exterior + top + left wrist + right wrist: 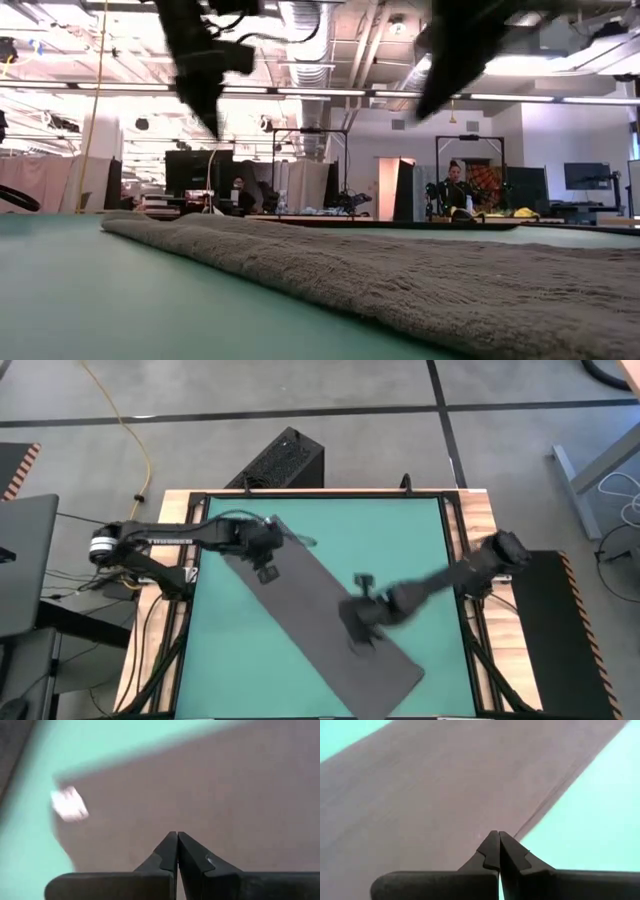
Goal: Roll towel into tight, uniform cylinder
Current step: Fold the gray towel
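The dark grey towel [320, 615] lies flat and spread out on the green table [400, 540], running diagonally from far left to near right. Its small white tag [70, 804] sits at the far-left end. My left gripper [265, 565] is shut and hangs above that far-left end; the low view shows it [210, 125] clear of the cloth. My right gripper [360, 630] is shut above the towel's near-right part, close to one long edge [545, 805], and also clear of the towel [425, 110].
A black box [282, 460] stands on the floor beyond the table's far edge. A wooden frame [470, 560] with cables borders the green surface. A laptop [25, 560] sits off the left side. People [455, 185] show in the room behind.
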